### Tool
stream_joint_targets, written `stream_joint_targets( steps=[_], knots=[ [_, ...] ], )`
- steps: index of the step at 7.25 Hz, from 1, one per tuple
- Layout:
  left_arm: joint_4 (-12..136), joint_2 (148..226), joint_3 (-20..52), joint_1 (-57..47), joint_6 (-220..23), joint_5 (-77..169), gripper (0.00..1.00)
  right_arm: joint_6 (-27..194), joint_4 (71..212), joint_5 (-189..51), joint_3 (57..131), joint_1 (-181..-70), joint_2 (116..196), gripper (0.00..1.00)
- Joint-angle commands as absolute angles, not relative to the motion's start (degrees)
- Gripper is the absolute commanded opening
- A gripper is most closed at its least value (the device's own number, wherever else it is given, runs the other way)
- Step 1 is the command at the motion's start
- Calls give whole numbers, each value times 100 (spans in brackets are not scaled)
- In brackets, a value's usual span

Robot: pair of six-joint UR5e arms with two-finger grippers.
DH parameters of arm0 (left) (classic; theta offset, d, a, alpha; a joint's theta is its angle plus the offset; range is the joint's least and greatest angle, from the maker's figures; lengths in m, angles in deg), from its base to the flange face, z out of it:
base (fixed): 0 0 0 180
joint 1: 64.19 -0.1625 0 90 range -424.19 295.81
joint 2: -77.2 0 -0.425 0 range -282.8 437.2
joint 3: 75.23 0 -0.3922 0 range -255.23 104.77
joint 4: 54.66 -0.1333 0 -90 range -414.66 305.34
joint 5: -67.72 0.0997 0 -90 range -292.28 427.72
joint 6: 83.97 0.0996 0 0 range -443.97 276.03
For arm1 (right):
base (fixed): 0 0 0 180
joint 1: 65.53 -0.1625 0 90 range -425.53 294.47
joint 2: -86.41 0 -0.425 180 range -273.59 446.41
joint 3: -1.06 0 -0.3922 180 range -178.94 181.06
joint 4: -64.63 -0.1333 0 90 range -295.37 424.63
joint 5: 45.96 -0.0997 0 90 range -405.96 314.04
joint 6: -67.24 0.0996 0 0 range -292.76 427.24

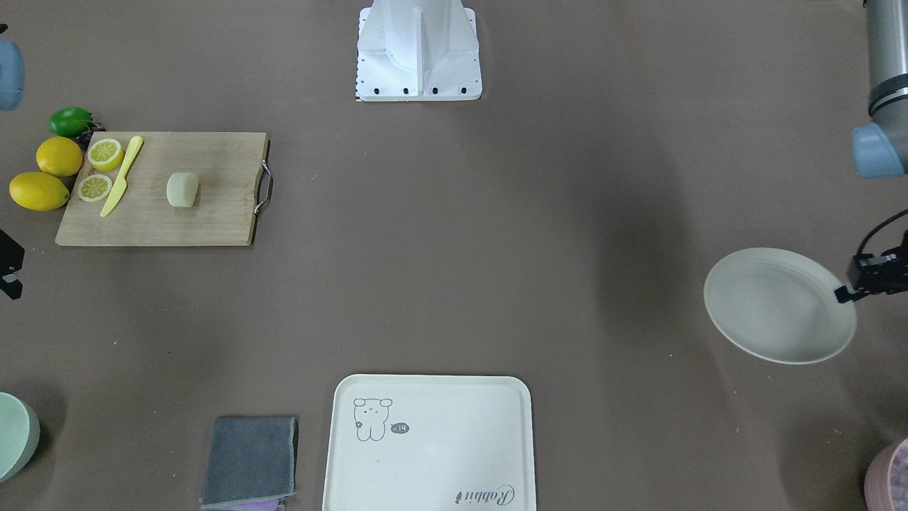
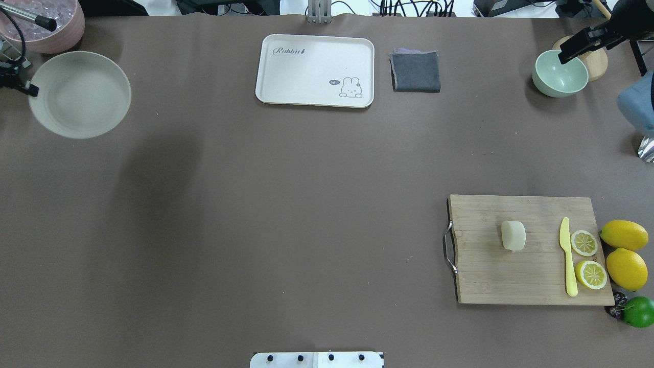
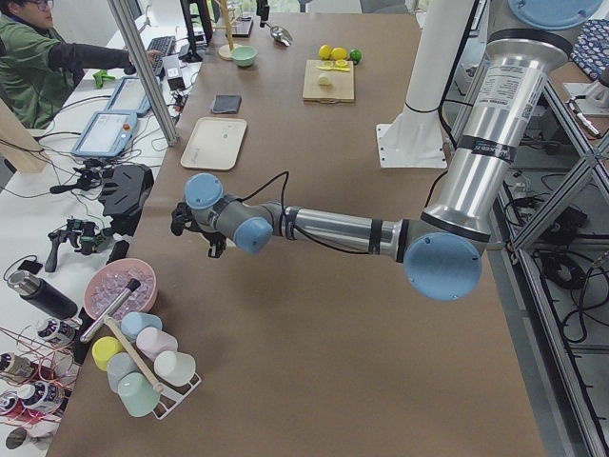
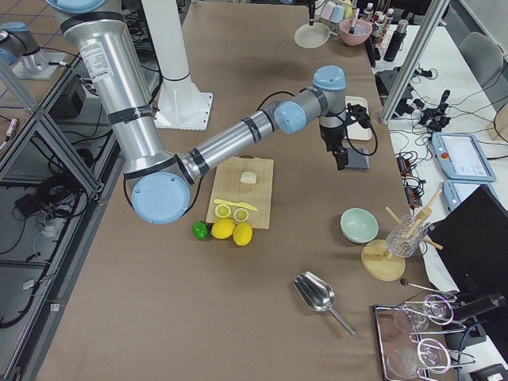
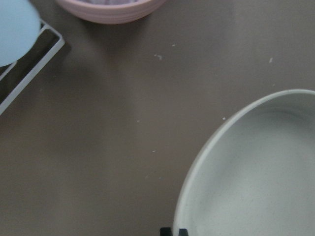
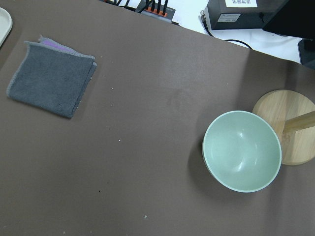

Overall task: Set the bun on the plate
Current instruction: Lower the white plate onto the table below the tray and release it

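The bun (image 2: 513,235) is a pale cream lump lying on the wooden cutting board (image 2: 490,276), also seen as the bun (image 1: 182,190). Far across the table, the round off-white plate (image 2: 79,94) is held in the air near the far left corner. My left gripper (image 2: 31,91) is at the plate's outer rim. In the left wrist view its dark fingertips (image 5: 167,231) straddle the plate rim (image 5: 197,167), shut on it. My right gripper (image 2: 563,55) hangs above the green bowl (image 2: 559,74), far from the bun, and looks open with nothing in it.
Two lemon halves (image 2: 587,258), a yellow knife (image 2: 568,258), whole lemons (image 2: 624,250) and a lime (image 2: 638,311) are by the board. A cream tray (image 2: 314,70) and grey cloth (image 2: 415,70) lie at the far edge. A pink bowl (image 2: 48,23) stands beyond the plate.
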State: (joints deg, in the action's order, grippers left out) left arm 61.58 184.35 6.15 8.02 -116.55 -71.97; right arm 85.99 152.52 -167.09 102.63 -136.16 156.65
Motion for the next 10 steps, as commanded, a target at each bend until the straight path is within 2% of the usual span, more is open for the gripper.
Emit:
stream_joint_targets(
  steps=[1, 4, 7, 10],
  knots=[
    [6241, 18722, 1342, 87, -12787, -7097, 0, 8597, 15253, -16707, 10187, -13576, 15663, 100],
    [6241, 19302, 1705, -924, -13642, -6106, 0, 8597, 15253, -16707, 10134, -13515, 15707, 100],
    [6241, 19434, 1924, -1442, -13985, -5709, 0, 8597, 15253, -16742, 10152, -13409, 15724, 100],
    [6276, 19532, 2303, -2583, -14776, -4744, 0, 8597, 15253, -16734, 10169, -13347, 15707, 100]
  ],
)
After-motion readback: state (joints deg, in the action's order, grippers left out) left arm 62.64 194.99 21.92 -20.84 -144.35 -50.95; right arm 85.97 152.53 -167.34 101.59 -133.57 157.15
